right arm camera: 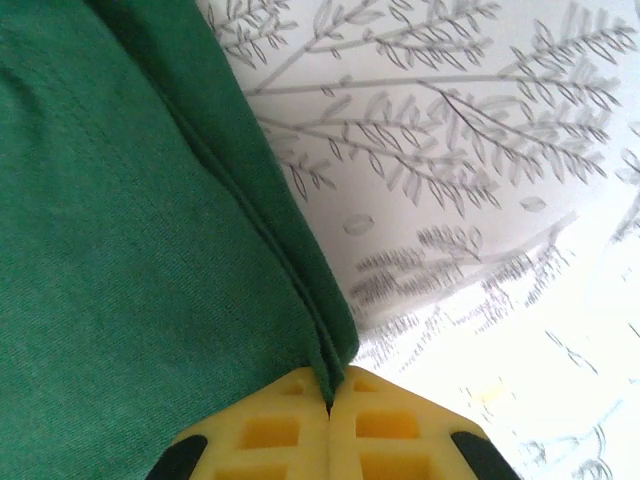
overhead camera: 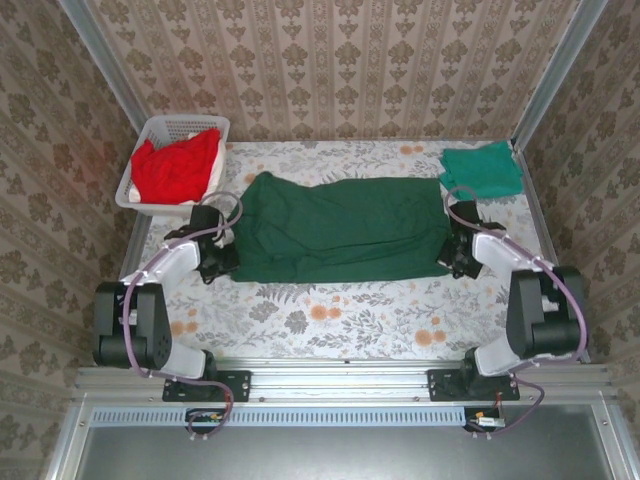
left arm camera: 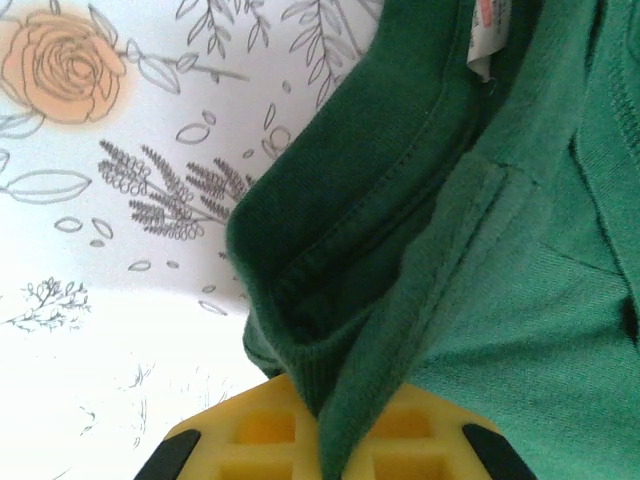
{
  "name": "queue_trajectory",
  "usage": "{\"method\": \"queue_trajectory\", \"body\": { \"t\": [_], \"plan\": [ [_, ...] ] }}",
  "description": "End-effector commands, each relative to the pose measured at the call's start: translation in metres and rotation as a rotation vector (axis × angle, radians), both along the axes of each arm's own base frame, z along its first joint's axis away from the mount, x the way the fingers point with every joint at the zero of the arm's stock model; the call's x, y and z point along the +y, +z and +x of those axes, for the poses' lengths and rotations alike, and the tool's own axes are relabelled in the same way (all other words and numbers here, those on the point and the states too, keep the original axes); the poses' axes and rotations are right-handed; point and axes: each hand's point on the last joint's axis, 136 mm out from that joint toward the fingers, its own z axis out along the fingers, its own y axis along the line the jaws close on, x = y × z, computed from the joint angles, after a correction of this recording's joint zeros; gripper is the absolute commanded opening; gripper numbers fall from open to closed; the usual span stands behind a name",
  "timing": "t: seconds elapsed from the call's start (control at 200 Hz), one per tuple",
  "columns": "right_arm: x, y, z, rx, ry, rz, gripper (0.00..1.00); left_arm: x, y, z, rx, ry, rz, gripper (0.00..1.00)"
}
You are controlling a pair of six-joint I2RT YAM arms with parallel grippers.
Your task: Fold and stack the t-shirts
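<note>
Clamping onto both short ends of the dark green t-shirt (overhead camera: 340, 228) at once: the left end effector (overhead camera: 218, 262) is at one end and the right end effector (overhead camera: 457, 262) at the other. The shirt lies spread between them on the flowered surface (overhead camera: 330, 325).

At the left wrist, the left end effector (left arm camera: 330, 425) is squeezed narrow on a fold of ribbed green edge, which drops straight down between its yellow pads (left arm camera: 255, 435). The tips are buried under that fold, so the exact pinch line is hidden. Ahead of the pads the neck opening gapes dark. A small white label (left arm camera: 485, 40) pokes out at the far edge, cut off by the frame, and its print is too small to read.

Over at the right wrist, the right end effector (right arm camera: 330, 395) has its pads pressed together with the stitched hem caught in the seam between them. Green cloth spreads ahead and to the left of the tips, with bare printed surface to their right.

From above, both end effectors are dark shapes against dark cloth, and their jaws are hard to make out there. Beyond the right end effector, a folded teal t-shirt (overhead camera: 482, 168) sits at the far corner. Whether it touches the dark green one I cannot tell. Beyond the left end effector, red t-shirts (overhead camera: 175, 170) are bunched in a white basket (overhead camera: 150, 130). They are heaped together, so their number is unclear.
</note>
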Motion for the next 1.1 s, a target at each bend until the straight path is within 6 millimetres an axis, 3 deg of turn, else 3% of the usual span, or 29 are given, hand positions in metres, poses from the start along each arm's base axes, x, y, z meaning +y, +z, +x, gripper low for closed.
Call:
{"method": "queue_trajectory", "body": {
  "t": [0.0,0.06,0.14,0.21,0.265,0.32,0.42,0.46,0.625,0.795,0.965,1.095],
  "plan": [
    [-0.009,-0.008,-0.027,0.033,-0.071,-0.024,0.10,0.013,-0.009,-0.018,0.044,0.054,0.038,0.06],
    [-0.005,-0.014,-0.030,0.056,-0.066,-0.001,0.22,0.017,-0.012,-0.022,0.057,0.061,0.055,0.07],
    [0.000,-0.009,-0.028,0.063,-0.042,0.007,0.26,0.020,-0.015,-0.027,0.075,0.067,0.072,0.11],
    [0.001,0.004,-0.023,0.038,-0.032,-0.011,0.28,0.022,-0.016,-0.030,0.081,0.074,0.078,0.22],
    [0.002,0.026,-0.013,-0.040,-0.013,-0.022,0.34,0.023,-0.015,-0.032,0.079,0.071,0.088,0.38],
    [0.010,0.038,0.000,-0.096,0.030,-0.015,0.41,0.024,-0.011,-0.032,0.065,0.071,0.089,0.44],
    [0.029,0.049,0.027,-0.142,0.122,-0.004,0.49,0.025,0.005,-0.025,0.021,0.074,0.095,0.56],
    [0.032,0.040,0.035,-0.102,0.145,-0.016,0.50,0.027,0.014,-0.021,0.000,0.076,0.110,0.60],
    [0.038,0.019,0.061,-0.046,0.172,-0.012,0.49,0.022,0.046,-0.002,-0.086,0.030,0.140,0.67],
    [0.022,-0.012,0.069,0.063,0.125,-0.081,0.48,-0.019,0.054,0.022,-0.134,-0.097,0.110,0.69],
    [0.021,-0.021,0.075,0.085,0.135,-0.093,0.44,-0.063,0.040,0.048,-0.139,-0.211,0.050,0.75],
    [0.024,-0.009,0.078,0.050,0.145,-0.080,0.22,-0.067,0.015,0.060,-0.087,-0.198,0.030,0.75]
  ]
}}
